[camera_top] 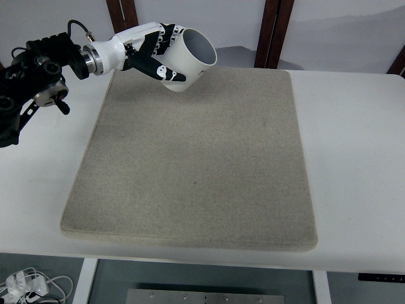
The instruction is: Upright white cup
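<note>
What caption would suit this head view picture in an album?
The robot's left hand grips a tilted white cup over the far side of a grey mat on a white table.

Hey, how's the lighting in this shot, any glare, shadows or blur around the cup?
Head view: even, soft light, no glare; the tilted white cup in the left hand is sharp, casting only a faint shadow on the beige felt mat.
</note>
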`<state>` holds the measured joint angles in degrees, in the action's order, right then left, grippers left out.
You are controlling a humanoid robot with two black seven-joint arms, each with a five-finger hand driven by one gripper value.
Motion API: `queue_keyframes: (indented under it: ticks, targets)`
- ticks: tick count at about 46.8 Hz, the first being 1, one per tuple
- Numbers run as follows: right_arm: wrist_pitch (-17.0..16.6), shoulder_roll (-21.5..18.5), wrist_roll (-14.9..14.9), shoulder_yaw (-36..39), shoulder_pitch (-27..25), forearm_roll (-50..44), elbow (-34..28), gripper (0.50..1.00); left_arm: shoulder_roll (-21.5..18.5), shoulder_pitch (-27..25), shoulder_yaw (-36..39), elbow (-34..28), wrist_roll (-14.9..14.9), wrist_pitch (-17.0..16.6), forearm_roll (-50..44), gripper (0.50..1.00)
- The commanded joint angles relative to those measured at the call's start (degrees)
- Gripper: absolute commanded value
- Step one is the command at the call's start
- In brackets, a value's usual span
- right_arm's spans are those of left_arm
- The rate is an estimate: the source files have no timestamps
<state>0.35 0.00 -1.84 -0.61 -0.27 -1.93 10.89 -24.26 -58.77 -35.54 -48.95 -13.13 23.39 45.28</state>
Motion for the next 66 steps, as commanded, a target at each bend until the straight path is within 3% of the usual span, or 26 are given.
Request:
queue_keyframes:
  ticks: [1, 11, 21, 31, 47, 55, 66]
  targets:
    - [0.0, 0.0, 0.0, 0.0, 0.0, 0.0, 0.0, 0.952, 0.0, 1.6, -0.9, 0.3, -1.7, 0.0, -2.7, 0.500]
    - [0.0, 0.0, 0.0, 0.0, 0.0, 0.0, 0.0, 0.952, 0.7, 5.7, -3.8, 2.6, -5.4, 0.0, -8.6, 0.500]
    - [0.0, 0.0, 0.0, 0.0, 0.0, 0.0, 0.0, 0.952, 2.1, 9.4, -4.0, 3.2, -13.8, 0.0, -11.3, 0.500]
    - [0.0, 0.0, 0.0, 0.0, 0.0, 0.0, 0.0, 0.952, 5.8, 13.4, -5.2, 5.0, -18.8, 0.4, -11.2, 0.500]
    - [0.0, 0.0, 0.0, 0.0, 0.0, 0.0, 0.0, 0.952, 7.6, 15.6, -5.3, 7.4, -19.2, 0.7, -11.2, 0.500]
    - [0.0, 0.0, 0.0, 0.0, 0.0, 0.0, 0.0, 0.952, 8.6, 17.1, -5.1, 9.0, -21.9, 0.8, -10.7, 0.500]
    - [0.0, 0.0, 0.0, 0.0, 0.0, 0.0, 0.0, 0.952, 8.9, 17.6, -3.9, 11.3, -21.9, 0.8, -10.0, 0.500]
